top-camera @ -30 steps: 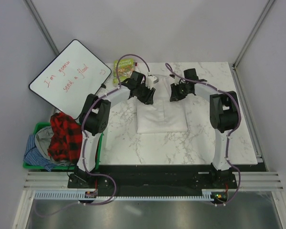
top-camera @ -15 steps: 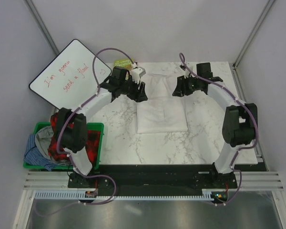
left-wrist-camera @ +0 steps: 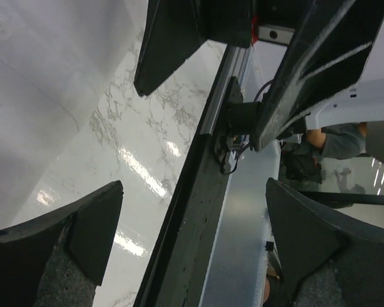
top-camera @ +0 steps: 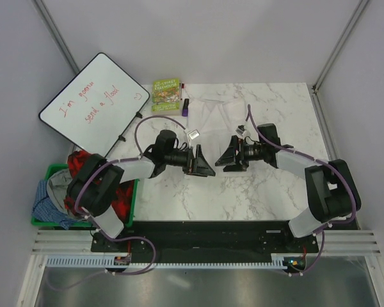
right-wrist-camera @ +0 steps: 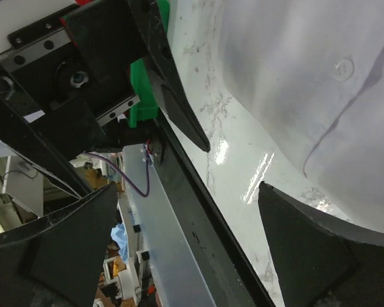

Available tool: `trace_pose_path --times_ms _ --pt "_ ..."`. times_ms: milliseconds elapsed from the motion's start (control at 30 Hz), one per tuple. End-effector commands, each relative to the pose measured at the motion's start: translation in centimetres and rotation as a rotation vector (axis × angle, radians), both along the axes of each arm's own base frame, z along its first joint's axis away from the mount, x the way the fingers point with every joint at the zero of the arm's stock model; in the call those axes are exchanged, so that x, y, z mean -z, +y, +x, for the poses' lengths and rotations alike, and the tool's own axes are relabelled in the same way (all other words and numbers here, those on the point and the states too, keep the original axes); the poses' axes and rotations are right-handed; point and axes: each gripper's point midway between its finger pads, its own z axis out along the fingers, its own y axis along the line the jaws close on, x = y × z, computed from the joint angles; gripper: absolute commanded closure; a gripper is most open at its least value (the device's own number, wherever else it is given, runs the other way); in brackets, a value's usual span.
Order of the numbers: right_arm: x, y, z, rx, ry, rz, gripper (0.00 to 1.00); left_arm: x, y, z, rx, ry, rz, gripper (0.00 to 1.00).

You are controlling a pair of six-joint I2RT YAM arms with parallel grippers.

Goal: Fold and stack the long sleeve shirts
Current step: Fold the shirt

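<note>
I have both arms low over the middle of the bench (top-camera: 275,185), noses turned toward each other. The left gripper (top-camera: 205,165) and right gripper (top-camera: 229,158) sit just apart, and each wrist view shows the other arm's fingers close ahead. Both sets of jaws are spread wide with nothing between them, which is plain in the left gripper (left-wrist-camera: 192,192) view and the right gripper (right-wrist-camera: 187,190) view alike. The white shirt (top-camera: 216,114) lies flat on the far-middle of the bench, its near part beneath both grippers and touching neither. From above it is white on pale marble, so I can only make out faint edges. The right wrist view is better, showing the shirt (right-wrist-camera: 320,83) with a button and a seam line. I judge I am between grasps, with the next fold or the carry to a stack yet to be set up. To do it well I would first draw the arms apart so they cannot clip each other. Then I would bring each one to a matching corner of the same edge, using the wrist views rather than the overhead to find it. I would nip every layer at that corner, lift both sides level, and lay the cloth over slowly so nothing bunches. The green book (top-camera: 167,91) and the green bin (top-camera: 51,171) of clothes stand well clear.
</note>
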Motion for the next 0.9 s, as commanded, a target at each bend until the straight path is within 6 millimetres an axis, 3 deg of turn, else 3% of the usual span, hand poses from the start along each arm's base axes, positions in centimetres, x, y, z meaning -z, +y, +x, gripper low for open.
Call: trace_pose_path --times_ms 0,267,400,567,667,767,800,867 --pt "-1.5 1.4 1.1 0.035 0.005 0.142 0.02 -2.1 -1.7 1.6 -0.020 0.021 -0.138 0.01" --pt "2.9 0.8 2.3 0.080 0.079 0.143 0.02 1.5 -2.5 4.4 -0.104 0.037 -0.116 0.01" --pt "6.7 -0.7 1.9 0.112 0.139 0.084 0.02 5.4 -1.3 5.9 -0.198 0.102 -0.029 0.01" --pt "10.1 -2.5 1.2 0.168 0.240 0.031 0.02 8.9 0.8 5.6 -0.248 0.134 0.067 0.01" --pt "10.6 -3.4 0.9 0.177 0.257 0.008 0.02 8.7 1.6 4.8 -0.246 0.123 0.078 0.01" --pt "9.4 -4.0 0.1 0.136 0.222 -0.006 0.02 7.2 2.7 4.0 -0.220 0.072 0.070 0.01" --pt "8.2 -4.4 0.3 0.130 0.176 -0.001 0.02 6.8 3.4 4.1 -0.222 0.062 0.064 0.01" --pt "7.2 -4.9 -0.5 0.104 0.162 -0.006 0.02 6.9 4.8 3.6 -0.236 0.071 0.085 0.01"
